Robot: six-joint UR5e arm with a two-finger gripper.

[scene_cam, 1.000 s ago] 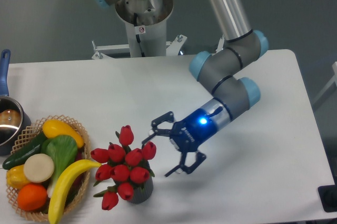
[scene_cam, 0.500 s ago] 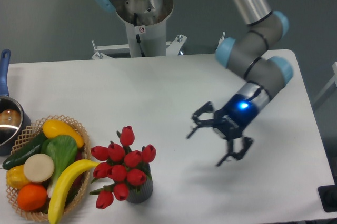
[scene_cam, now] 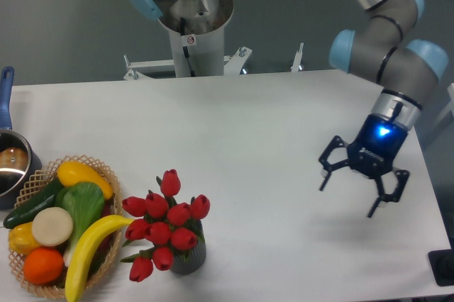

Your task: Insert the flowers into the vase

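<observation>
The red tulips (scene_cam: 164, 227) with green stems stand in the small dark grey vase (scene_cam: 189, 259) near the table's front edge, just right of the basket. The blooms cover the vase's mouth. My gripper (scene_cam: 349, 198) is open and empty. It hangs above the right side of the table, far to the right of the flowers and well apart from them.
A woven basket (scene_cam: 39, 175) of fruit and vegetables, with a banana (scene_cam: 85, 247), stands at the front left. A blue-handled pot (scene_cam: 10, 160) sits at the left edge. The robot's base column (scene_cam: 190, 25) rises behind the table's far edge.
My gripper has moved away from the flowers to the right, staying open. The flowers stay in the vase.
</observation>
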